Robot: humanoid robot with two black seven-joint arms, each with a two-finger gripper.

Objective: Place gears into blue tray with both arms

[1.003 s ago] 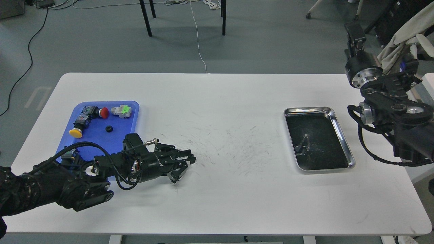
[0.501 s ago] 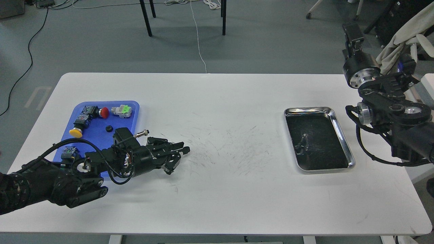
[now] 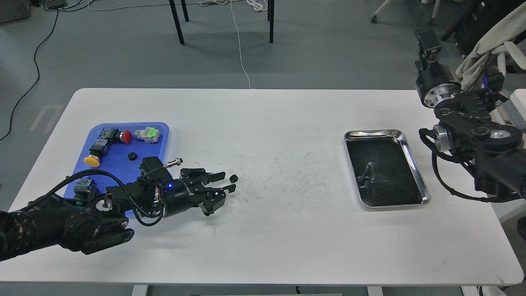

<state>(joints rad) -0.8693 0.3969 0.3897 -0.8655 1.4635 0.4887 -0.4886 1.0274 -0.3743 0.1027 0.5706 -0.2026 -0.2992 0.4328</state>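
Note:
One small black gear lies inside the blue tray at the table's left. A second gear rests on the white table, right of the tray. My left gripper reaches in low from the left and is open, and this second gear lies right at its fingertips, between the upper and lower finger. Whether a finger touches it I cannot tell. My right gripper is raised beyond the table's far right corner, pointing level, its fingers not distinguishable.
Push-button switches with red, yellow and green caps lie in the blue tray, and another sits at its near end. A steel tray with a dark inside sits at the right. Chair legs stand behind the table.
My left gripper rose a little, then spread its fingers; the gear on the table now shows at the fingertips. The right arm hardly moved.

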